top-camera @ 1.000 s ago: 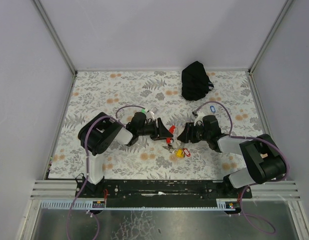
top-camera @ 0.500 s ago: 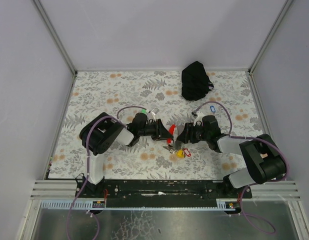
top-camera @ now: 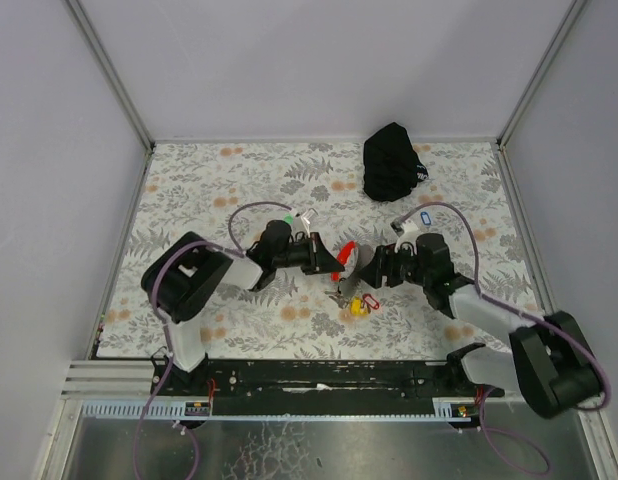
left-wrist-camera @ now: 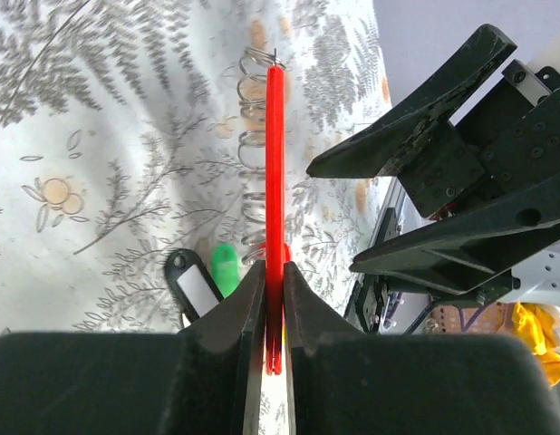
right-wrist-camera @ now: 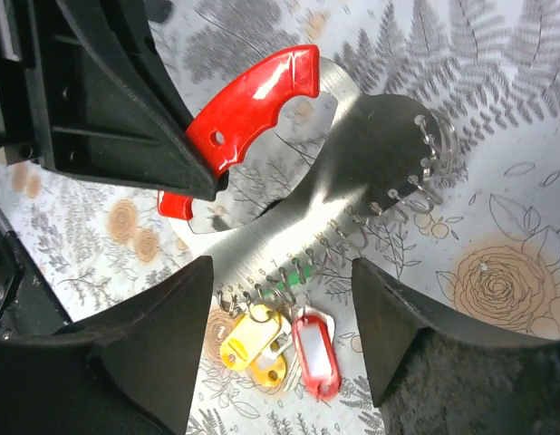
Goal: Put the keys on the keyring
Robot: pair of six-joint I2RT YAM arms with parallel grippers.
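Observation:
The keyring (right-wrist-camera: pixel 352 181) is a curved silvery plate with a red handle (right-wrist-camera: pixel 253 104) and a row of small rings along its edge. A yellow tag (right-wrist-camera: pixel 248 340) and a red tag (right-wrist-camera: pixel 314 353) hang from the rings. My left gripper (left-wrist-camera: pixel 273 272) is shut on the red handle (left-wrist-camera: pixel 275 181), holding the plate on edge above the table. A green key tag (left-wrist-camera: pixel 226 268) lies by the rings, next to a black tag (left-wrist-camera: pixel 194 288). My right gripper (right-wrist-camera: pixel 280 335) is open, with the tags between its fingers and untouched. A small blue tag (top-camera: pixel 424 216) shows beside the right wrist.
A black pouch (top-camera: pixel 392 160) lies at the back right of the flowered mat (top-camera: pixel 209 180). Both grippers (top-camera: pixel 329 262) (top-camera: pixel 367 272) meet nose to nose mid-table, with the hanging tags (top-camera: pixel 361 305) just in front of them.
My left gripper has shut on the red handle and tipped the plate up. The right arm has swung its elbow outward, and its jaws have widened slightly.

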